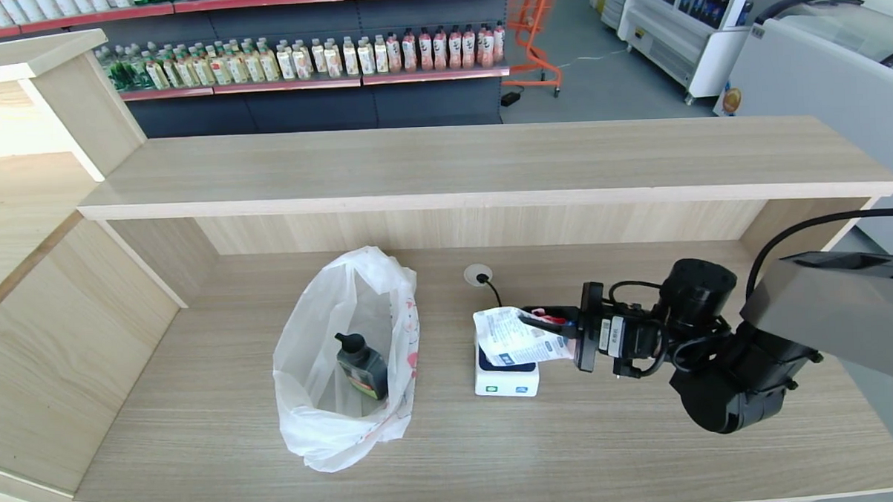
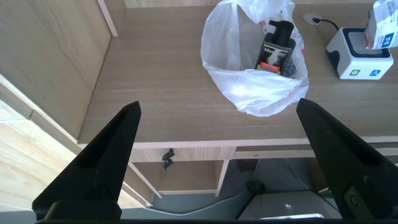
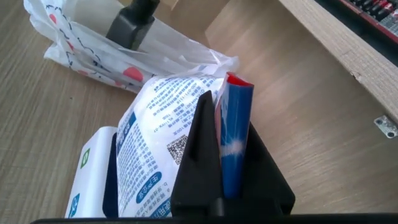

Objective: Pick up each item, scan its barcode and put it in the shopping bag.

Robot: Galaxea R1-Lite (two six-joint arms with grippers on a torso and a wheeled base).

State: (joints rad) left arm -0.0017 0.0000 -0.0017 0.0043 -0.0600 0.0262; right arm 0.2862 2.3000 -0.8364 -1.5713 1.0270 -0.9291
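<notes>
White packet [image 1: 510, 339] clamped in our right end effector [image 1: 539, 322] above the scanner [image 1: 504, 381]; shopping bag [image 1: 303, 412] alongside holds a dark bottle [image 1: 362, 367]; our left end effector [image 2: 217, 109] gapes empty.

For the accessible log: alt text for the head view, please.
The right gripper holds a white printed packet over the white scanner on the wooden counter. To its left, an open plastic shopping bag contains a dark bottle.

A light wood-grain counter [image 1: 498, 442] has a raised rear ledge [image 1: 488, 160]. Behind it stand dark red-edged shelves of bottles [image 1: 299, 59], an orange metal rack [image 1: 535, 32] and white glass-topped freezers [image 1: 676, 20] on grey floor [image 1: 596, 75].
</notes>
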